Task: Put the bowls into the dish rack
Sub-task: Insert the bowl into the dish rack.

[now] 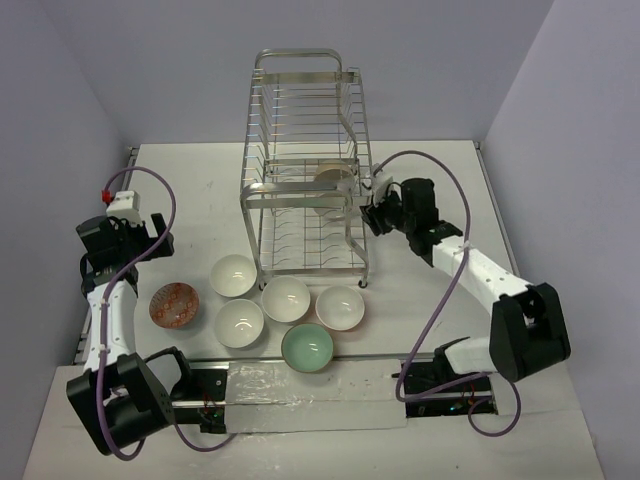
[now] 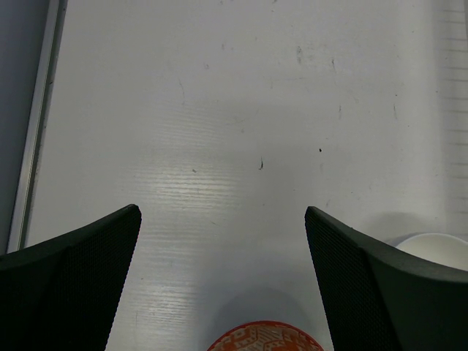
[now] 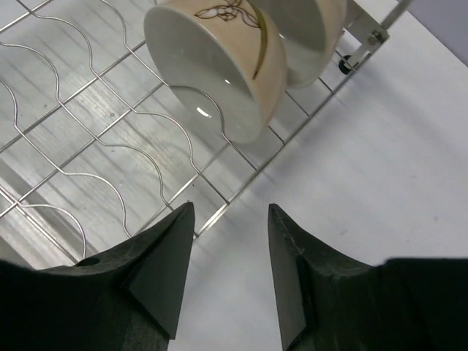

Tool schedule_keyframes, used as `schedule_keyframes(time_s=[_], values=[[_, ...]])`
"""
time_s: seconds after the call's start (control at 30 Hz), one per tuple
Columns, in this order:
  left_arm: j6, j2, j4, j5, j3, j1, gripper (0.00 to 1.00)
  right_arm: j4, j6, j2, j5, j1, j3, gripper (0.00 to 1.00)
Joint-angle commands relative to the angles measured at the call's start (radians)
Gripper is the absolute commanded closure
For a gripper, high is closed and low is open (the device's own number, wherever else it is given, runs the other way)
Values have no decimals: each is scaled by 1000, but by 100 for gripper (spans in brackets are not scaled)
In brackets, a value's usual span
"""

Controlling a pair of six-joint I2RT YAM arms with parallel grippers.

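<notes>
The silver wire dish rack (image 1: 300,110) stands at the table's middle back. Two bowls sit on edge in its lower tier; in the right wrist view they are a cream bowl with a flower mark (image 3: 219,66) and one behind it (image 3: 314,29). Several white bowls (image 1: 285,298), a mint green bowl (image 1: 307,348) and an orange-red patterned bowl (image 1: 175,304) lie in front of the rack. My right gripper (image 1: 375,207) is open and empty at the rack's right edge (image 3: 230,208). My left gripper (image 1: 155,238) is open and empty, just beyond the orange-red bowl (image 2: 265,338).
The table's left edge rail (image 2: 33,146) runs beside my left gripper. A white bowl's rim (image 2: 439,245) shows behind my left gripper's right finger. Wavy rack wires (image 3: 88,146) lie under my right gripper's left finger. Purple cables loop from both arms.
</notes>
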Motion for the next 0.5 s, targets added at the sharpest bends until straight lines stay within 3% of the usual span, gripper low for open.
schedule_keyframes(time_s=[0.0, 0.17, 0.37, 0.47], values=[[39, -27, 3, 36, 14, -3, 1, -116, -12, -92, -59, -34, 47, 46], [88, -37, -34, 71, 27, -1, 1, -340, -48, -104, -112, -116, 96, 44], [168, 21, -92, 71, 44, -1, 1, -607, -58, -109, -63, -137, 122, 41], [223, 36, -140, 97, 49, -1, 1, -649, -36, -106, -22, -149, 125, 40]])
